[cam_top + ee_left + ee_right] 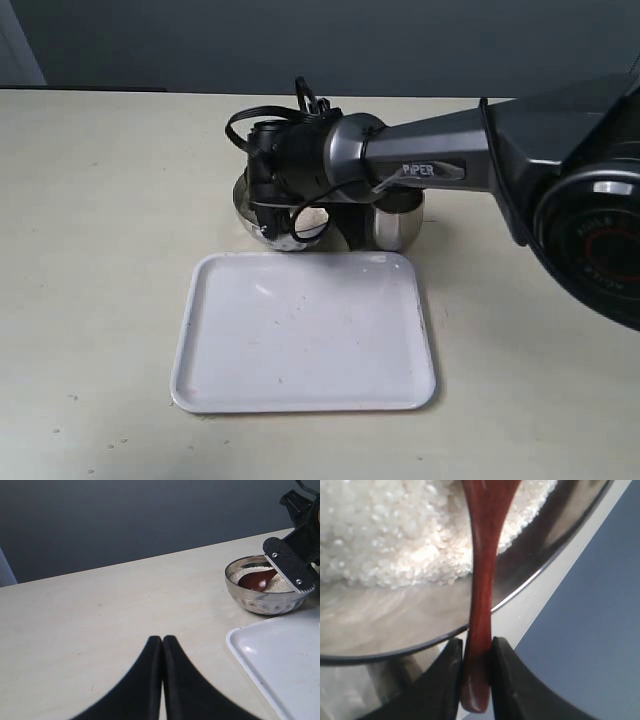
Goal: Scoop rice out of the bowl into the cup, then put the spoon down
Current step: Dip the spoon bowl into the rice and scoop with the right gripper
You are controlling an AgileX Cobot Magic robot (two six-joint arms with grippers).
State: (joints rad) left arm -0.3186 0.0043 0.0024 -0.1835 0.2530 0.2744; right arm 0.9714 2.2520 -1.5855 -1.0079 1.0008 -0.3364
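Pale beige tabletop [100, 250] meets a dark grey-blue wall [300, 40]; a white tray [300, 330] lies just before the steel bowl [260, 605] and cup [396, 228]. The right gripper [476, 646] pinches the spoon [482, 555] handle, its tip in the bowl's rice [385, 535]; the left gripper [162, 641], pressed together, hangs well apart

Steel bowl [260, 602] shiny, faceted; cup [400, 230] mirror-polished steel. Wooden spoon [482, 580] glossy, reddish-brown. The rice [385, 535] matt, grainy. White tray [300, 340] smooth, glossy plastic. Pale desk [100, 250] matt. Black right claw [477, 672] smooth; its pad [288, 564] rough grit.
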